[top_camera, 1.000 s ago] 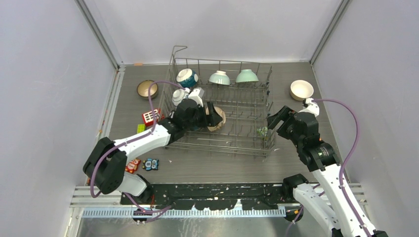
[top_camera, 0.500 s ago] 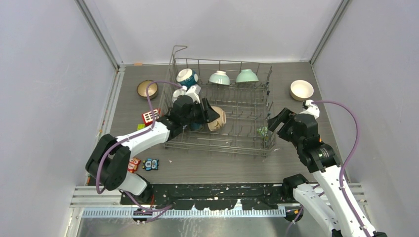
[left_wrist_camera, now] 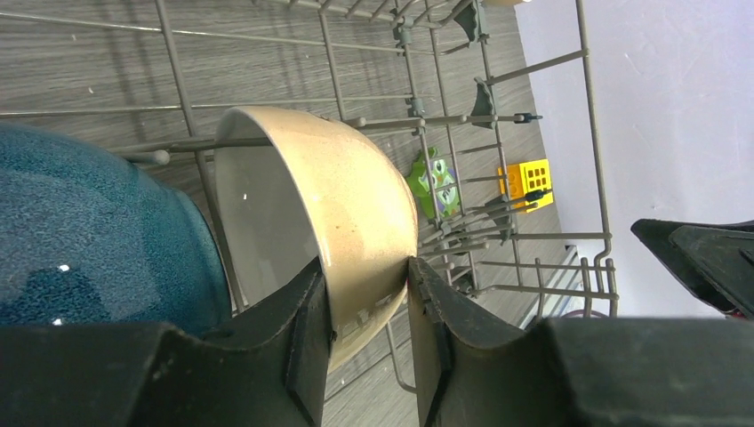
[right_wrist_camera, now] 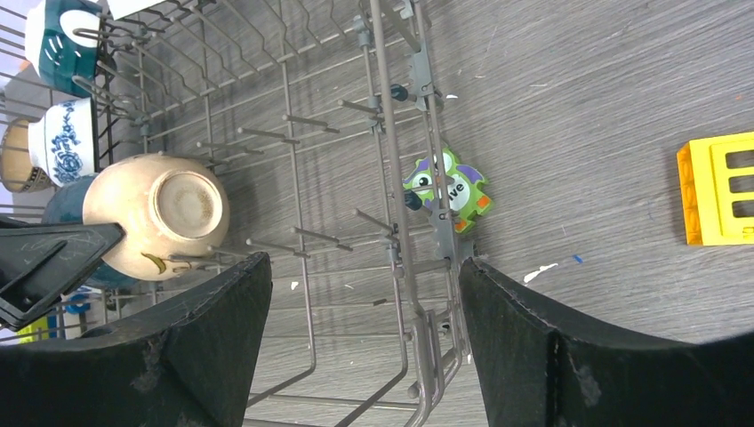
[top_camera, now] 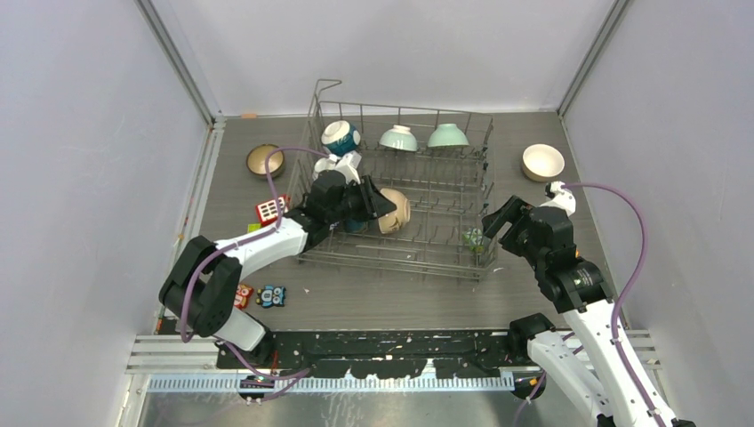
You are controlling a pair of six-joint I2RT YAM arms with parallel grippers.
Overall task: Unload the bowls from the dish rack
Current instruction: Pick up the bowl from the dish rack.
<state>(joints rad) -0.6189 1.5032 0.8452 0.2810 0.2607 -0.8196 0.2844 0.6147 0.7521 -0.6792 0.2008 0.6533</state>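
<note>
The grey wire dish rack (top_camera: 402,262) sits mid-table. On its left side my left gripper (top_camera: 378,206) is shut on a beige bowl (top_camera: 396,210) lying on its side among the tines. In the left wrist view both pads of the gripper (left_wrist_camera: 366,302) press the wall of this bowl (left_wrist_camera: 356,196) at the rim, and a dark teal bowl (left_wrist_camera: 89,231) lies beside it. A teal-and-white bowl (top_camera: 340,136) and two mint bowls (top_camera: 397,138) (top_camera: 445,135) stand along the rack's back. My right gripper (top_camera: 492,222) hangs open at the rack's front right corner, holding nothing.
A brown bowl (top_camera: 265,160) rests on the table left of the rack, a cream bowl (top_camera: 542,162) to its right. Toy blocks lie about: a red one (top_camera: 269,210), small ones (top_camera: 271,295), a green owl (right_wrist_camera: 449,189) by the rack's corner and a yellow one (right_wrist_camera: 716,187). Walls enclose the table.
My left gripper's jaws have come together onto the beige bowl's rim. The rack and its bowls have shifted slightly. The right arm has hardly moved.
</note>
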